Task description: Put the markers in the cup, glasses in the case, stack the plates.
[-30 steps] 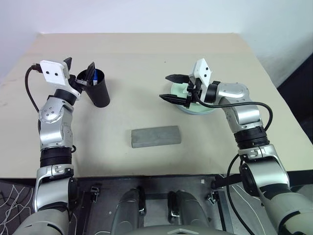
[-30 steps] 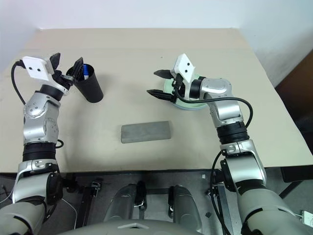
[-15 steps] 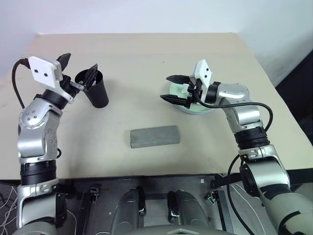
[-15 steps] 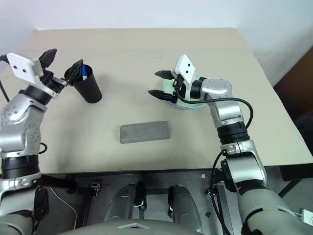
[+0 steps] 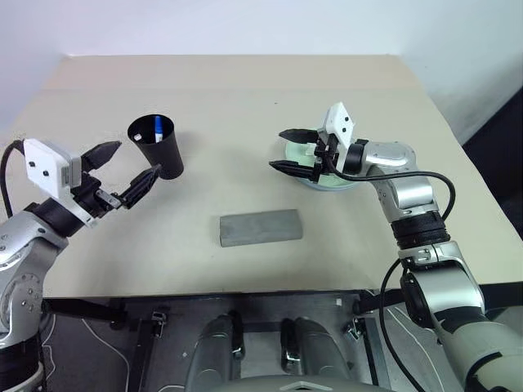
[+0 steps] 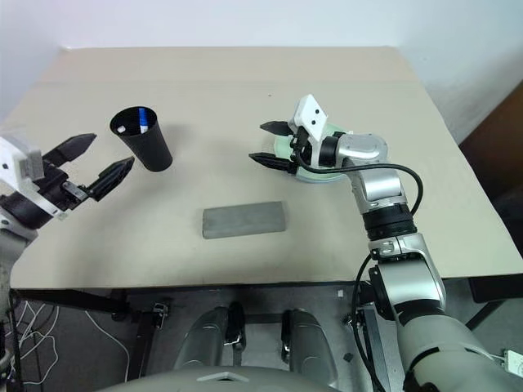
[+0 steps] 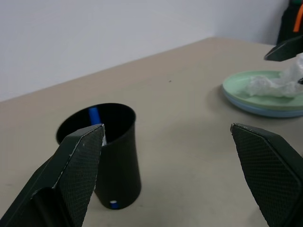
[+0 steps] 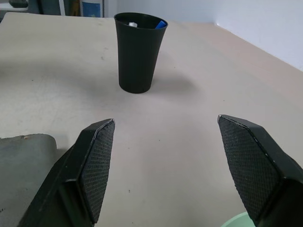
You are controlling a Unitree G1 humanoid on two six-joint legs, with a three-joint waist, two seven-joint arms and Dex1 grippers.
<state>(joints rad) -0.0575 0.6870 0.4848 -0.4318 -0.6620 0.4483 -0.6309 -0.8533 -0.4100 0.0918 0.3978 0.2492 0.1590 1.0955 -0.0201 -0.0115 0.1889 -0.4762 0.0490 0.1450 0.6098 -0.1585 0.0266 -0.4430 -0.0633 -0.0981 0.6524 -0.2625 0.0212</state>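
Note:
The black cup (image 5: 158, 151) stands upright at the left. A blue-capped marker (image 5: 157, 126) sticks up inside it, with a white pen end (image 8: 132, 23) beside it. My left gripper (image 5: 140, 157) hovers open and empty just in front of the cup, apart from it. The grey case (image 5: 260, 227) lies shut mid-table. The glasses are hidden. The mint green plate (image 7: 265, 90) rests on the light blue plate (image 7: 267, 108) at the right. My right gripper (image 5: 277, 149) is open and empty beside the stack's left rim, pointing left.
A crumpled white tissue (image 7: 279, 80) lies on the green plate. The beige table (image 5: 245, 90) ends well behind my left gripper at its front edge. A white wall runs along the far side.
My left gripper has pulled back from the cup's rim toward the table's front, staying open. The right arm has not moved.

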